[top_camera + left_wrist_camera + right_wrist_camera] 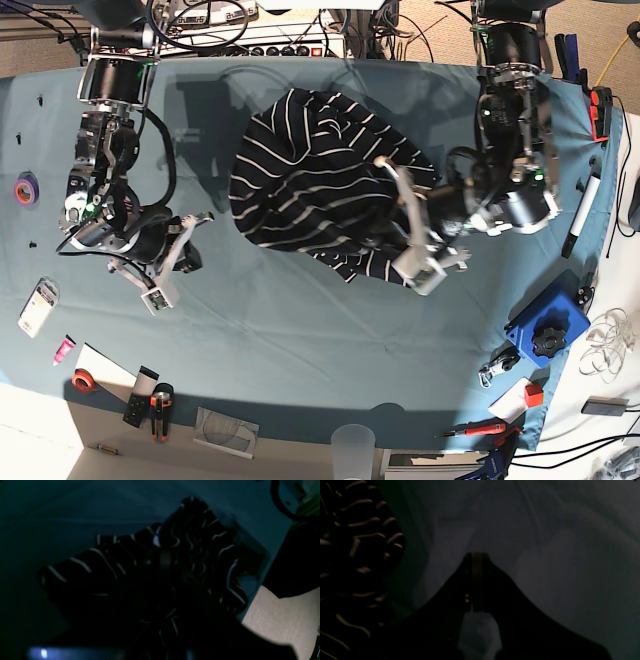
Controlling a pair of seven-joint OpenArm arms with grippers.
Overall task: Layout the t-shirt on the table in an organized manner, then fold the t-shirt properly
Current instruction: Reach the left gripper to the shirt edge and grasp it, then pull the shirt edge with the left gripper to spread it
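The t-shirt (310, 180), dark with thin white stripes, lies crumpled in a heap at the middle back of the teal table (300, 330). My left gripper (380, 162) sits at the heap's right edge. In the left wrist view its fingers (165, 558) are pressed together with bunched striped fabric (195, 542) around them. My right gripper (198, 225) is to the left of the shirt and apart from it. In the right wrist view its fingers (476, 556) are shut and empty over the cloth, with the shirt (357, 542) at the left edge.
A purple tape roll (27, 188) lies at the far left. A blue box (545, 335) and a marker (580, 225) lie at the right. A clear cup (352, 440), pliers (160, 410) and a red tape roll (85, 380) line the front edge. Cables run along the back.
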